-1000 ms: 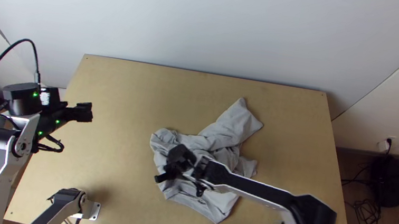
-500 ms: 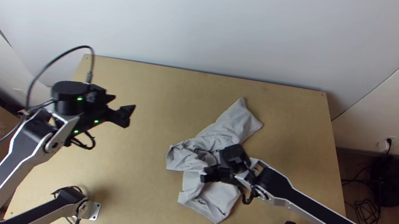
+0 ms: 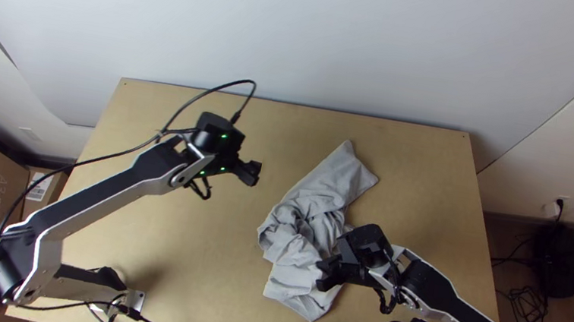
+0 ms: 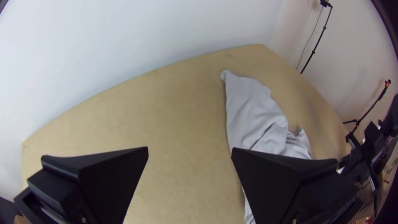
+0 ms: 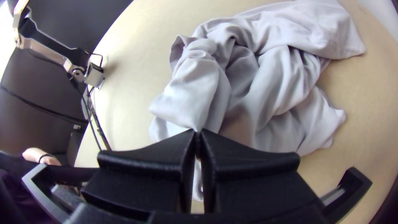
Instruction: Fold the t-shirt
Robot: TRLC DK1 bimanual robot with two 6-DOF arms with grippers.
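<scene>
Pinching the bunched t-shirt (image 3: 333, 184) right of the table's (image 3: 194, 262) middle, I have my right gripper (image 3: 323, 274) closed on a fold; my left gripper (image 3: 253, 173), wide open, empty, hangs left of the t-shirt.

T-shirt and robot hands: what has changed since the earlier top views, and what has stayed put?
The left hand has swung right, toward the middle. The right hand, pinching the t-shirt, has moved right, and the t-shirt's left part has been drawn in the same way. The t-shirt's far end and nearest corner stayed put.
</scene>
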